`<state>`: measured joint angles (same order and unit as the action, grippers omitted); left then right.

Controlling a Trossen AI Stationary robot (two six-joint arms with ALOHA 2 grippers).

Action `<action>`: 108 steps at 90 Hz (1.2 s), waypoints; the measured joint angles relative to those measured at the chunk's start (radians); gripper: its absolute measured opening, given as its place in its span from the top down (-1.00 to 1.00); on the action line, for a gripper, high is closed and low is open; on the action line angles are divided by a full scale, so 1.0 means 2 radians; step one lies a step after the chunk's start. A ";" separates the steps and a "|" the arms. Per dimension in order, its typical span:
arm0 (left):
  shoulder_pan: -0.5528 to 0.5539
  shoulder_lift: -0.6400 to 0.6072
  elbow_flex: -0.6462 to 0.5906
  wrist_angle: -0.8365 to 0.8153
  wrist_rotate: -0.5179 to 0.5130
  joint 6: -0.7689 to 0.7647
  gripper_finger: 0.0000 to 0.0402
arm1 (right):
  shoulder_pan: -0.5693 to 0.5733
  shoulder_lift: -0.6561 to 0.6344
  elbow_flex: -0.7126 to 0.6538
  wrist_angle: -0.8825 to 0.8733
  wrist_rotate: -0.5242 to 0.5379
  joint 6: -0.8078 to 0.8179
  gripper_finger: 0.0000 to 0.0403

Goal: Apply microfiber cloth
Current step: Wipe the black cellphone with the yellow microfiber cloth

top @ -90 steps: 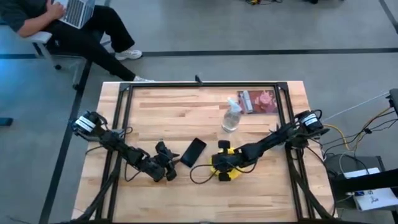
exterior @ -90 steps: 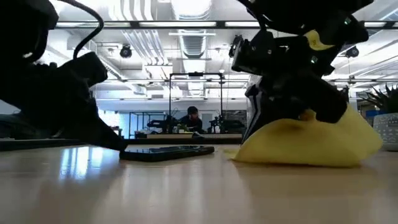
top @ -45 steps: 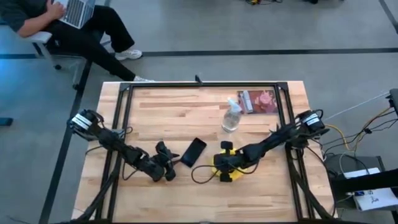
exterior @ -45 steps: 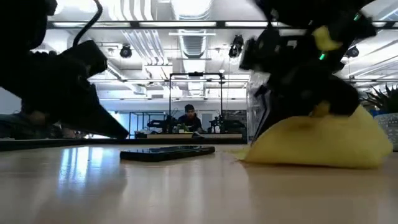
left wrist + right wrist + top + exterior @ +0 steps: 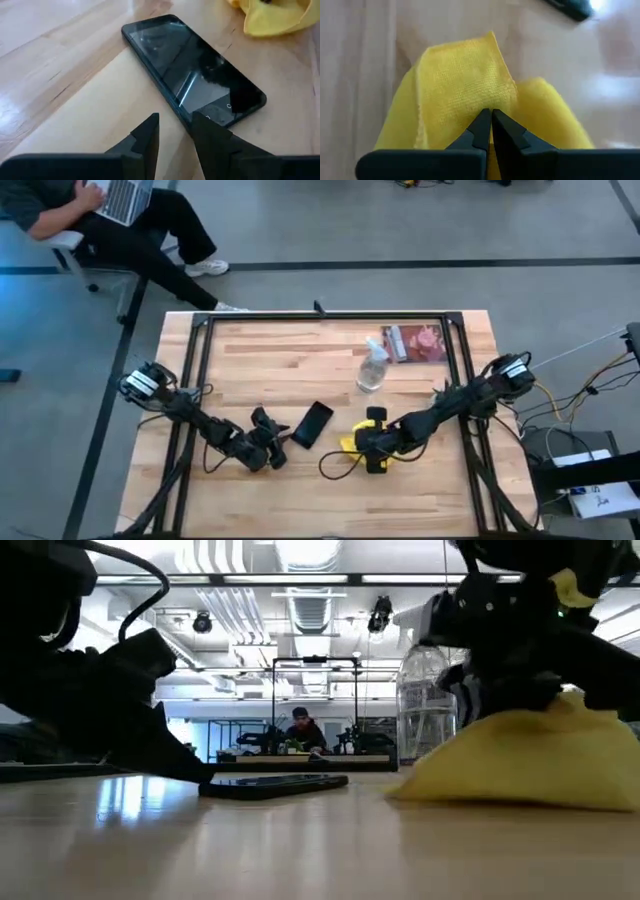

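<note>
On the wooden table (image 5: 300, 360), my right pincer (image 5: 491, 131) pinches a raised fold of the yellow cloth (image 5: 465, 90), its two dark fingers pressed together on the fabric. The cloth lies heaped on the table just right of the black phone (image 5: 311, 424), not touching it, with the clear spray bottle (image 5: 372, 368) farther back. I judge the cloth light, soft and limp: it should drape and bunch rather than keep a shape, so a peaked fold like the one I hold seems the best grip, and dragging it flat would take care. My left pincer (image 5: 176, 131) rests low at the near end of the phone, fingers close together with only a narrow gap and nothing between them. The phone's dark glass looks smooth and slippery. A printed card or packet (image 5: 415, 342) lies behind the bottle; its writing is too small to read, and I can make out no brand anywhere.
</note>
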<state>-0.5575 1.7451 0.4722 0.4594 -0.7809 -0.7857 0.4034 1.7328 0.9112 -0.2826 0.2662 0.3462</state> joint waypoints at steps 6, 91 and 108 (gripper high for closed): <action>0.000 0.005 0.001 0.001 0.001 0.000 0.51 | -0.001 0.015 -0.001 0.028 -0.014 -0.001 0.90; -0.013 -0.023 0.002 0.008 0.020 0.014 0.51 | -0.014 0.056 -0.002 0.133 0.038 -0.055 1.00; -0.013 -0.011 0.002 0.010 0.014 0.013 0.51 | -0.017 0.045 0.008 0.140 0.050 -0.094 1.00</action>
<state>-0.5838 1.7225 0.4758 0.4792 -0.7524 -0.7605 0.3688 1.8235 0.9279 -0.0018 0.3671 0.1582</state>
